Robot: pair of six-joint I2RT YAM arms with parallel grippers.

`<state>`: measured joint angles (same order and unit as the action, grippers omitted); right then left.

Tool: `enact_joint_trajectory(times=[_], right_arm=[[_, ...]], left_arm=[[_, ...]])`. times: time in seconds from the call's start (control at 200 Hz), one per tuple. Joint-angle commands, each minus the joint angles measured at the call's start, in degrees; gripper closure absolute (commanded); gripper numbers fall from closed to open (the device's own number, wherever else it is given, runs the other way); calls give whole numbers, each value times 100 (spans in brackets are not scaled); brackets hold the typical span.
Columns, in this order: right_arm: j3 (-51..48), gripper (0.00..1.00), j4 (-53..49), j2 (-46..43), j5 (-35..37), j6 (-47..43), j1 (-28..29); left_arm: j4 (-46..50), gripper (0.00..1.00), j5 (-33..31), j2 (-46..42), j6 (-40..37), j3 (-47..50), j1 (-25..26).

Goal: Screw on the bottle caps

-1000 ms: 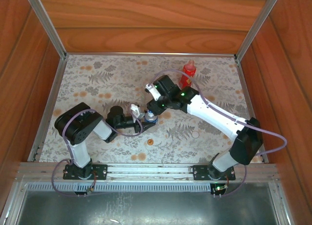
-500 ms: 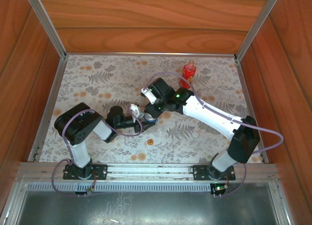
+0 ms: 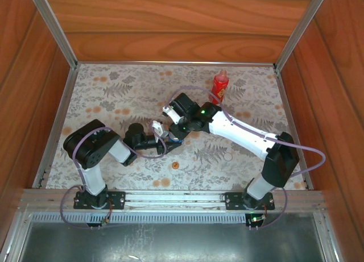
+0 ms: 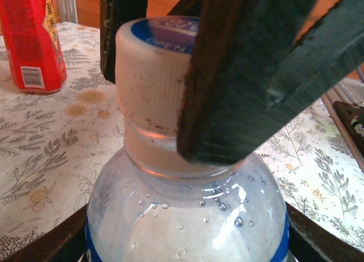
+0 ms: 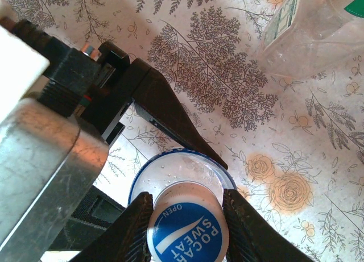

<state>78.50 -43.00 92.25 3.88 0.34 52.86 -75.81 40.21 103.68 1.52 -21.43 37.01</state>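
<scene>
The short clear bottle with a blue label stands mid-table, and my left gripper is shut around its body. On its neck sits a bottle cap with white ribbed sides and a blue printed top. My right gripper comes down from above, and its dark fingers press the cap on both sides. The taller red bottle stands upright at the back right. A slim clear bottle lies close behind the right gripper. An orange cap and a white cap lie loose on the floral cloth.
The floral cloth is boxed in by wooden walls and metal rails on the left, back and right. The red bottle stands a short way beyond the held bottle. Both arms cross over the table's middle.
My right gripper has moved left and down over the held bottle, and its fingers have closed in onto the cap. The left arm and the bottle have stayed still.
</scene>
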Motion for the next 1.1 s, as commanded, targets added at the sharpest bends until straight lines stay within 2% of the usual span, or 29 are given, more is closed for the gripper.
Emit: enact_joint_trajectory(times=[0.0, 0.175, 0.28, 0.4, 0.63, 0.794, 0.899, 1.029, 1.099], right_arm=[[166, 73, -228, -40, -343, -209, -25], [148, 76, -339, -37, -1524, -718, -331], [213, 76, -632, 92, -1878, -1258, -451], [270, 80, -929, 140, -1990, -1874, -512], [220, 77, -1147, 127, -2259, -2845, -523], [271, 76, -1180, 103, -2287, -2957, -523], [198, 77, -989, 15, -2297, -2812, -530], [-27, 70, -753, -91, -2147, -2744, -527], [-59, 60, -665, -157, -2142, -2666, -522]], left_arm=[[753, 44, 10, 122, 112, 181, -61], [766, 44, 79, 49, 9, 279, -50], [769, 44, 165, 65, 2, 291, -57], [767, 44, 257, 71, 11, 297, -55], [778, 44, 560, 159, -96, 246, -51], [786, 44, 609, 283, -136, 206, -52], [787, 38, 613, 318, -184, 166, -52], [788, 38, 609, 320, -298, 153, -46], [787, 41, 607, 319, -291, 140, -46]])
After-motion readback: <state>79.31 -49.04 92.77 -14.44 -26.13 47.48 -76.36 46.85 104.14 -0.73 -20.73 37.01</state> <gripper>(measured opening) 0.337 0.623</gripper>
